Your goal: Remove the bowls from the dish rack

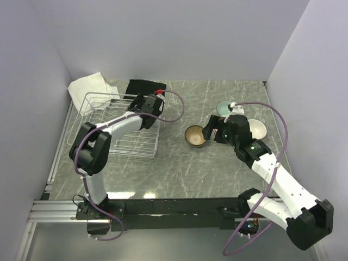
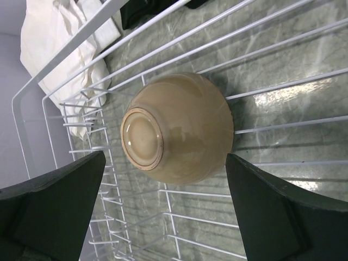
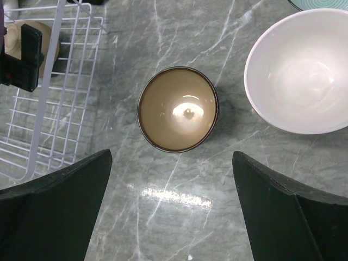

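The white wire dish rack [image 1: 117, 142] stands at the left. In the left wrist view a beige bowl [image 2: 179, 128] lies tilted on the rack wires [image 2: 283, 87], foot ring towards the camera. My left gripper [image 2: 166, 217] is open just above it, one finger on each side, not touching; in the top view this gripper [image 1: 145, 120] hides the bowl. My right gripper [image 3: 171, 212] is open and empty over the table, close to an upright tan bowl with a dark rim [image 3: 178, 109], also in the top view [image 1: 196, 136].
A pale cream-white bowl [image 3: 296, 70] and a teal bowl [image 1: 223, 109] stand upright on the table right of the tan bowl. A white cloth [image 1: 89, 87] and a black cloth [image 1: 142, 87] lie behind the rack. Walls close the table on three sides.
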You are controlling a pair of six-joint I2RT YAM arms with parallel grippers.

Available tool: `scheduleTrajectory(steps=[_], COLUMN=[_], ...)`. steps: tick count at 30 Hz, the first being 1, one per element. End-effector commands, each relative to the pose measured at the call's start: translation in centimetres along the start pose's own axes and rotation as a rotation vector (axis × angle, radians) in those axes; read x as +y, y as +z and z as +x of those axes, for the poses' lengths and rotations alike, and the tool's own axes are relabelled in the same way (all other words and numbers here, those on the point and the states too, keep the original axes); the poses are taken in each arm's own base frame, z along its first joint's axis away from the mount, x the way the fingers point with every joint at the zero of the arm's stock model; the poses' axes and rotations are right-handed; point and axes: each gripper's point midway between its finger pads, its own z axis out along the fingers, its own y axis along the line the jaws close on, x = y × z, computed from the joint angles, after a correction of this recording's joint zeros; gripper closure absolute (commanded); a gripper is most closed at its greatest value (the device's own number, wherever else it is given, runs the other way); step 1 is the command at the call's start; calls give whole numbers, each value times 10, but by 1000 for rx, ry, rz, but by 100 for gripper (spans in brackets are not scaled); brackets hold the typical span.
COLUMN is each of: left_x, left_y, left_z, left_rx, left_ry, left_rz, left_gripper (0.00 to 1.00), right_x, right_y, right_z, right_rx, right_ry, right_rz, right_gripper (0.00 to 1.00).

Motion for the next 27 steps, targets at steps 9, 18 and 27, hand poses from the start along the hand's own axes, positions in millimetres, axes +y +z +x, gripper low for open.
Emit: scheduleTrajectory(steps=[9, 18, 27], left_x=[-15, -8, -2], left_y=[13, 7, -17], left_z=[2, -3, -2], left_rx=[-15, -29, -175], left_ry=[143, 109, 187], left_rz=[-1, 0, 95], left_gripper=[4, 3, 2], right_x=[4, 6, 8], right_y=[4, 6, 6], right_z=[-5, -8, -8], right_rx=[6, 13, 15], right_ry=[-25, -40, -41], right_rz=[-10, -10, -21], right_gripper=[0, 0, 0])
